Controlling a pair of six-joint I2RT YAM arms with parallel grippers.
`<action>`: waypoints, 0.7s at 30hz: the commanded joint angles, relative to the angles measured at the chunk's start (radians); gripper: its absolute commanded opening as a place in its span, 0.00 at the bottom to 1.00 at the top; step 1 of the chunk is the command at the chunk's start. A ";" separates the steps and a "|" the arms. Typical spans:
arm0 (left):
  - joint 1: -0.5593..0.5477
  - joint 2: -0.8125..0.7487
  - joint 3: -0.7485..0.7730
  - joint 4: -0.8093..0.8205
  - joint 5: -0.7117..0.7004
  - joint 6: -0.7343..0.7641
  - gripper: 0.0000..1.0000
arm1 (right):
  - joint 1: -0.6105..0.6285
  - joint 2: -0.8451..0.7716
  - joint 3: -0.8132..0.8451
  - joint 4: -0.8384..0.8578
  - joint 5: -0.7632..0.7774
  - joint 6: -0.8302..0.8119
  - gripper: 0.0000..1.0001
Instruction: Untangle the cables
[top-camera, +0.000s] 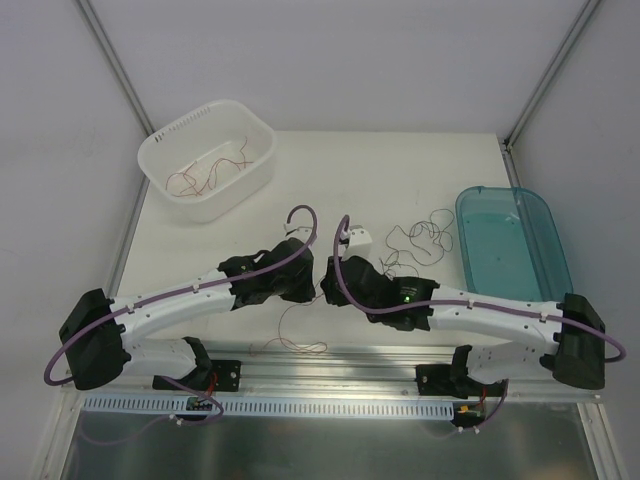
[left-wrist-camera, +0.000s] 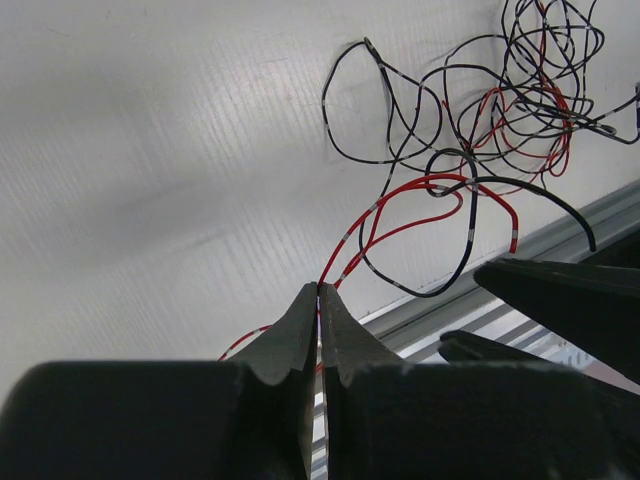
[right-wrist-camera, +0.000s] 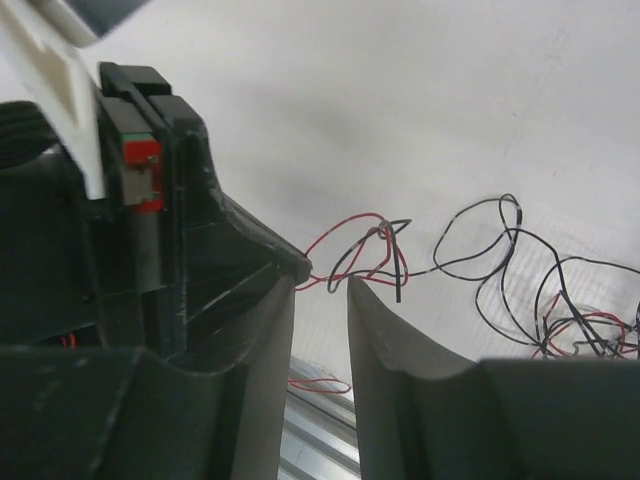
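A basket (top-camera: 160, 150) stood at the far left corner of the table (top-camera: 400, 170), with a few cables (top-camera: 210, 172) lying in it. A tub (top-camera: 541, 232) sat along the right edge, well apart from the basket. The cable tangle (top-camera: 420, 240) lay on the table just left of the tub, behind the right arm (top-camera: 490, 305). The left gripper (left-wrist-camera: 318, 290) and right gripper (right-wrist-camera: 326, 274) met near the table's middle, left of the tangle. One strand (left-wrist-camera: 372, 207) ran from the tangle into the left gripper. Another loop (top-camera: 295, 345) lay before the grippers, just behind the rail (top-camera: 340, 372) at the near edge.

Table (top-camera: 400, 170) with cables (top-camera: 420, 240), basket (top-camera: 222, 203), tray (top-camera: 505, 245)
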 joint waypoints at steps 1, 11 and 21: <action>-0.011 -0.032 0.027 -0.002 -0.024 -0.028 0.00 | 0.001 0.041 0.034 0.035 0.048 0.050 0.31; -0.013 -0.062 0.001 -0.009 -0.059 -0.022 0.00 | -0.031 0.101 0.029 0.027 0.058 0.076 0.04; 0.185 -0.148 -0.102 -0.055 -0.084 -0.020 0.00 | -0.056 -0.211 -0.072 -0.031 0.102 -0.068 0.01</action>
